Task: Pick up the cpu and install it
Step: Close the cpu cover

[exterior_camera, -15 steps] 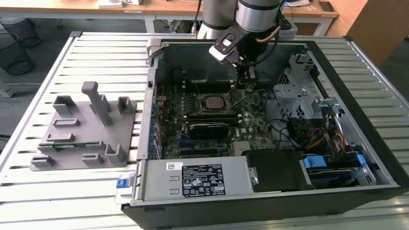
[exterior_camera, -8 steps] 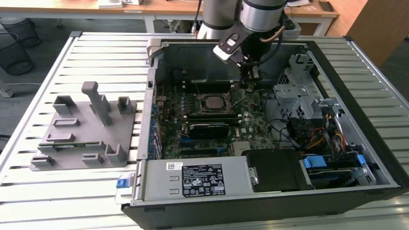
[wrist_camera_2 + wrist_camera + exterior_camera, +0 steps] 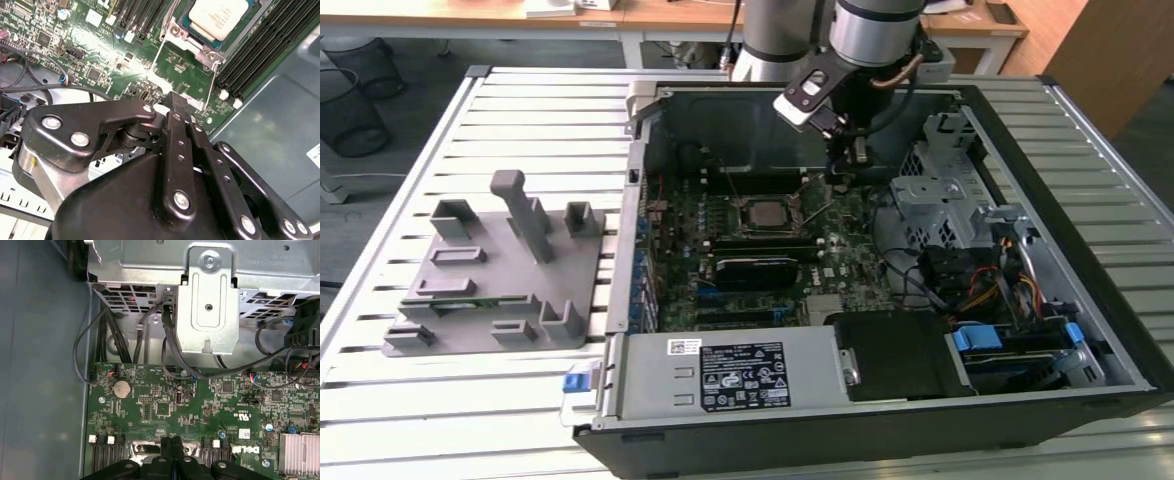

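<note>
Cpu: the small flat square chip with a silvery-grey metal top is sitting in its socket on the board, and nothing is gripping it.
Retention frame: the thin bright-metal hinged frame is reaching out from the socket toward the tool. It appears to be swung open and is not covering the chip.
Gripper: the black two-fingered gripper is hanging just beside the frame's free edge. Its jaws are pressed together and are pinching nothing. You cannot tell whether the tip is touching the frame.
Board: the green motherboard is lying under the tool, inside the open black computer case.
Surroundings: the grey moulded parts fixture is resting well apart on the pale slatted table, at the exterior view's left.
Step in hand: you are probably past picking and placing and are working on locking the chip in.
Next move calls for: probably a slow, light push on the frame alone, keeping the tip off the chip's top and the neighbouring slots.
</note>
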Tool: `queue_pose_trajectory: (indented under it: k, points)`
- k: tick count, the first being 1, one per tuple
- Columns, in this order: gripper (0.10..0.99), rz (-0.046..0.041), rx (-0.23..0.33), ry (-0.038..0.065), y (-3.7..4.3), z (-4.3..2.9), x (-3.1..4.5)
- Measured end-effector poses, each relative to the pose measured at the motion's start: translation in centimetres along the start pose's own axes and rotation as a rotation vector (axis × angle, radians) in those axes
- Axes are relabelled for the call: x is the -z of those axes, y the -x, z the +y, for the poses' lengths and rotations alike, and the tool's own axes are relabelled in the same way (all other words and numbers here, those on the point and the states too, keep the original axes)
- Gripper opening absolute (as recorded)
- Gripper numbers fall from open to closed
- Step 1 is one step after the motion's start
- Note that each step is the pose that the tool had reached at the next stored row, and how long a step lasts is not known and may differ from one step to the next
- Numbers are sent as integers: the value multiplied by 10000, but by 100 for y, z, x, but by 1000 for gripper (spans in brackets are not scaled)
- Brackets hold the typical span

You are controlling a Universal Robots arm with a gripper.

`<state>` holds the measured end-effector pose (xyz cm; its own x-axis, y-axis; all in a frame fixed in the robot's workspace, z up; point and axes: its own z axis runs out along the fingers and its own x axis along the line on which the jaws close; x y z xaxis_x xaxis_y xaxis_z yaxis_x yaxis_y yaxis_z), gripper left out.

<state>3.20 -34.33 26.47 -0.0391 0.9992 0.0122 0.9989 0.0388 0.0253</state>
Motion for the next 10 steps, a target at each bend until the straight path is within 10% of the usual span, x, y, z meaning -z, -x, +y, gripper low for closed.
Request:
queue_pose_trajectory:
  k: [10]
  points:
    - [106,2,1,-55,-23,80,-35]
